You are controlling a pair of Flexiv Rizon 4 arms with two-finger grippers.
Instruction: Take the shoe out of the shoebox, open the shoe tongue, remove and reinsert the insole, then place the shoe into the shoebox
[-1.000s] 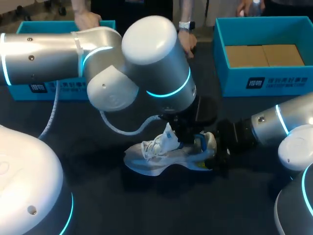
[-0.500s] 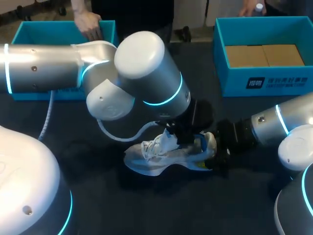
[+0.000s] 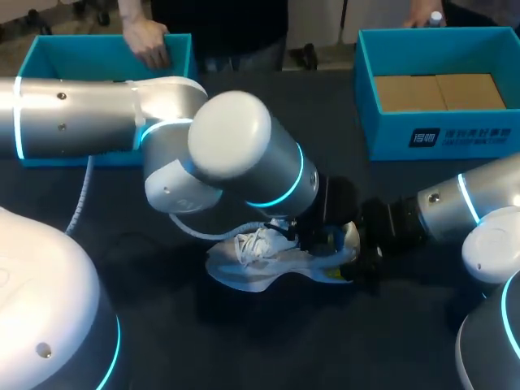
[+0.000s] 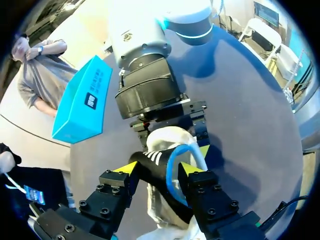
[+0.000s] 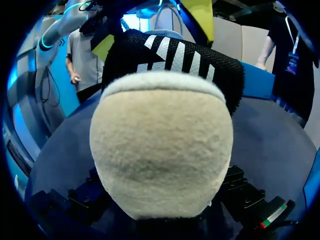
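Observation:
A white shoe lies on the dark table with its toe to the left. My right gripper comes in from the right and grips the cream heel from both sides, its fingers against the heel's flanks. My left gripper hangs over the shoe's opening. Its yellow tips press from two sides on a black insole with white stripes and a blue edge. This insole stands up out of the shoe behind the heel. The laces lie loose.
A teal shoebox with cardboard inside stands at the back right. A second teal box stands at the back left, with a person's hand on its rim. My left arm's big elbow hangs over the table's middle.
My left arm has swung down and left, and its gripper has dropped from the raised tongue to the shoe's opening, closing a little. The right arm has kept still.

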